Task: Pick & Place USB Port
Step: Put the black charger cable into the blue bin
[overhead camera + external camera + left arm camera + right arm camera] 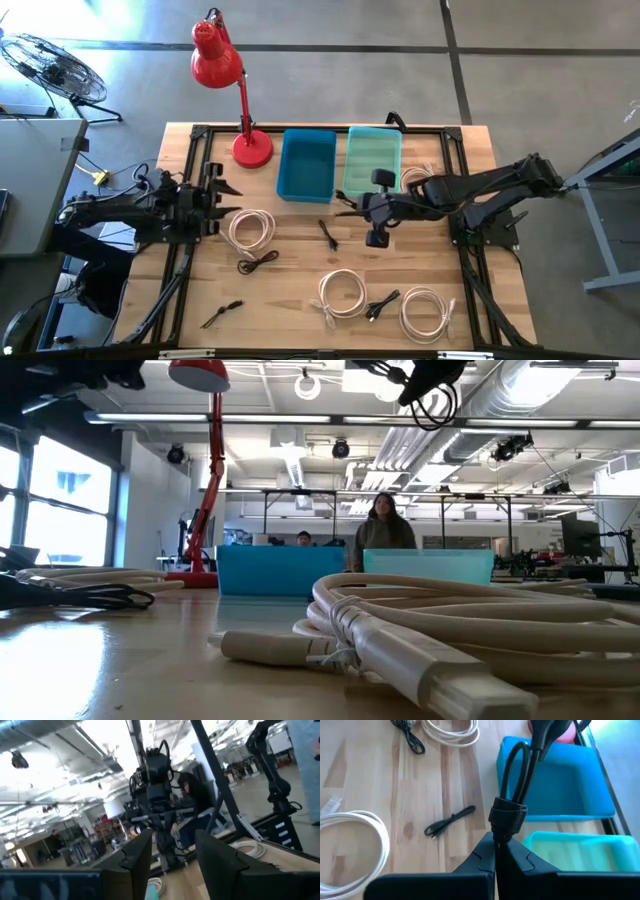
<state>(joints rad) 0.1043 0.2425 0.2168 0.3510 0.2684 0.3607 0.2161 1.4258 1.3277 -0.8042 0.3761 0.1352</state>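
Right tool (496,845) is clamped on a bundled black cable (512,785), held above the bench (290,290) just near of the two bins. Dark blue bin (307,165) sits left, teal bin (372,160) right; the cable hangs about between them. Before you let go, carry it fully over one bin so the dangling loop clears the rim, then lower. Left tool (222,197) is moving at the bench's left edge, fingers (135,855) partly apart, holding nothing. White coils (343,294) remain on the near side.
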